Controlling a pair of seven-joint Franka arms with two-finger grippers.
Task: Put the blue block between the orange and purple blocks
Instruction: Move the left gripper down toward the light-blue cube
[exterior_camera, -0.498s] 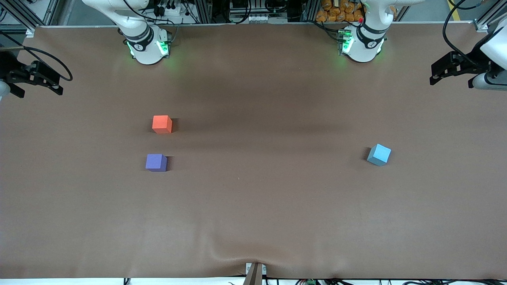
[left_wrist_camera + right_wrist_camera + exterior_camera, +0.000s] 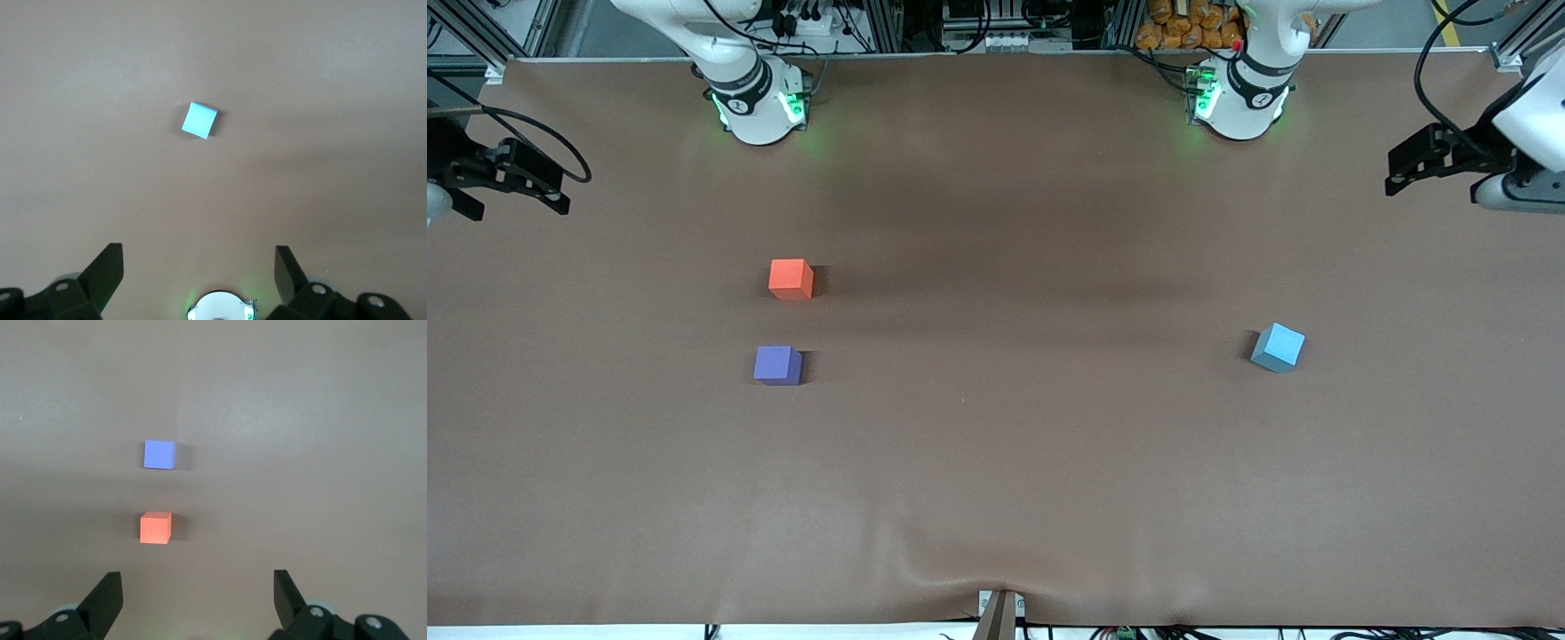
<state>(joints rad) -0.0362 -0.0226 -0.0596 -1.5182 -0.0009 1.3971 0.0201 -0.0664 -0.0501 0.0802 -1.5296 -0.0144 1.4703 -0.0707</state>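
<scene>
The light blue block (image 2: 1278, 348) lies alone on the brown table toward the left arm's end, turned a little askew. The orange block (image 2: 791, 279) and purple block (image 2: 777, 365) sit toward the right arm's end, the purple one nearer the front camera, with about a block's width between them. My left gripper (image 2: 199, 252) hangs open and empty high over the table, the blue block (image 2: 200, 121) well clear of its fingers. My right gripper (image 2: 197, 577) is also open and empty, high above the orange block (image 2: 155, 527) and purple block (image 2: 159, 455).
The brown table mat (image 2: 996, 462) has a small bulge at its front edge. The left arm's hand (image 2: 1449, 156) and the right arm's hand (image 2: 498, 173) hang at the two ends of the table. Both bases (image 2: 760, 102) stand along the back edge.
The left arm's hand has shifted slightly at its end of the table. The right arm and all three blocks have not moved.
</scene>
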